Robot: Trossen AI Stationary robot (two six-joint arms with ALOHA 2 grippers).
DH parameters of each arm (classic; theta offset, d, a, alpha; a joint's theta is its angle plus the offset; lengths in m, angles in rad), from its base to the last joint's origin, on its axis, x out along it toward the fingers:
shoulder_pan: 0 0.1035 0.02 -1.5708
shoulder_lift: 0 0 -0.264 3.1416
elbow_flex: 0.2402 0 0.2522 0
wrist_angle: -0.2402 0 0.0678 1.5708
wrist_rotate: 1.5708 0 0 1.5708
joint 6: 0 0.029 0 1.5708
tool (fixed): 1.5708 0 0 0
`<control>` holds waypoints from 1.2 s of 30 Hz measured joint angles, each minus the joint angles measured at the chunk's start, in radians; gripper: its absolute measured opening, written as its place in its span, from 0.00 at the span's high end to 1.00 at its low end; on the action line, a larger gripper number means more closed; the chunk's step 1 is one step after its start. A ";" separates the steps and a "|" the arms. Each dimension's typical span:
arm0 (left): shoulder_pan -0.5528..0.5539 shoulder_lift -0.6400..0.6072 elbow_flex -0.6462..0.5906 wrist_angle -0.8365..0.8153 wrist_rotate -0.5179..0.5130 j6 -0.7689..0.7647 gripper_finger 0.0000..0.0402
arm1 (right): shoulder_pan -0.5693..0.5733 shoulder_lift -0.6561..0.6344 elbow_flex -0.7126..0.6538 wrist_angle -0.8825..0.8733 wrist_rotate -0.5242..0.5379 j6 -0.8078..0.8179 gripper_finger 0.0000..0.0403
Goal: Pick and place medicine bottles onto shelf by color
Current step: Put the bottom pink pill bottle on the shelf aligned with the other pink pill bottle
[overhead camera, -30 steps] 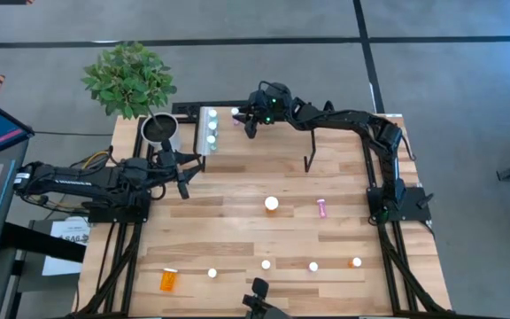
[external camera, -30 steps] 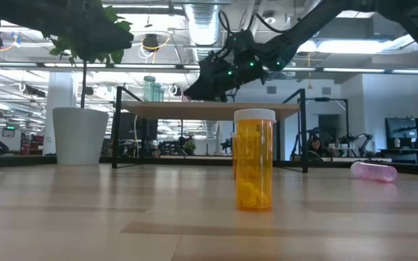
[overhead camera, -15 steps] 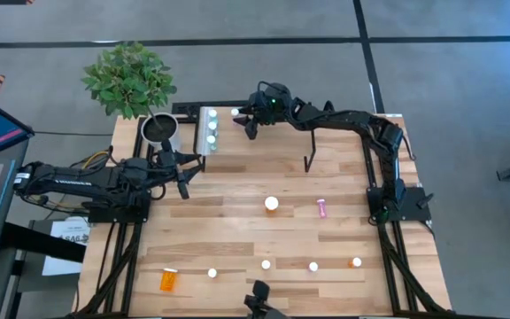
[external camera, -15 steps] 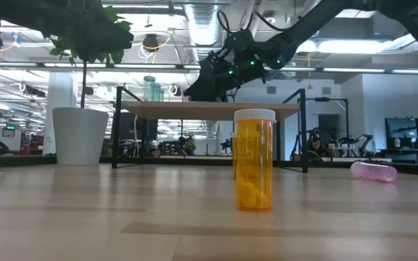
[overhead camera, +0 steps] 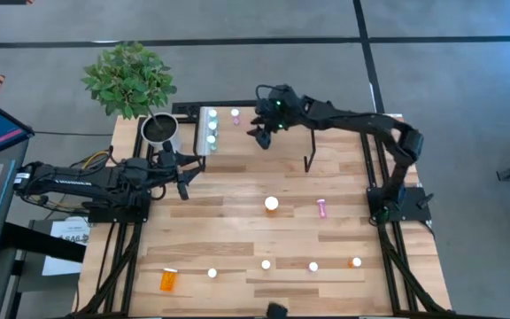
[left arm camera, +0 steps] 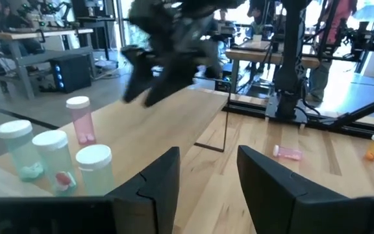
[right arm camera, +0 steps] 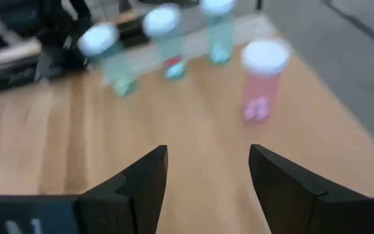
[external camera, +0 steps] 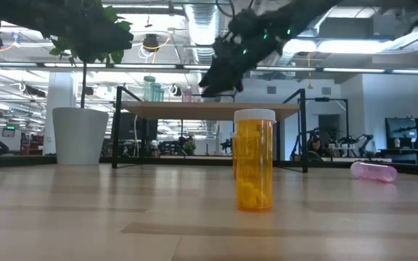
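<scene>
Since a second ago my right pincer (overhead camera: 262, 135) has let go of the small pink pill bottle with a white cap (overhead camera: 235, 115) and drawn back from it; it now hangs above the low light-wood shelf on thin black legs (overhead camera: 264, 146), its fingers (right arm camera: 141, 182) spread wide and empty. That pink bottle stands upright on the shelf, just beside the row of three pale-green bottles with white caps (overhead camera: 211, 128) at the shelf's end. My left pincer (overhead camera: 184, 171) waits near the white plant pot (overhead camera: 161, 130), fingers partly apart, holding nothing.

Left on the surface are the tall orange bottle (external camera: 255, 159) standing upright mid-surface, a pink bottle on its side (overhead camera: 321, 208), an orange one lying near the front corner (overhead camera: 168, 280), and several small capped ones (overhead camera: 266, 264) in a row.

I judge them light, stiff plastic, smooth and apt to roll or tip. I would grip an upright one across its body, just beneath the cap.
</scene>
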 joint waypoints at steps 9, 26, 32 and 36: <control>-0.002 -0.001 0.000 0.003 -0.006 -0.017 0.65 | 0.245 -0.154 0.000 -0.296 0.289 0.024 0.41; -0.129 0.000 0.000 0.045 0.131 -0.187 0.65 | 0.939 -0.269 0.000 -0.791 0.706 0.690 0.41; -0.189 0.028 0.000 0.121 0.101 -0.143 0.65 | 1.108 -0.238 -0.001 -0.909 0.719 0.937 0.41; -0.192 0.056 0.000 0.154 0.088 -0.089 0.65 | 1.185 -0.190 -0.001 -0.902 0.717 1.002 0.41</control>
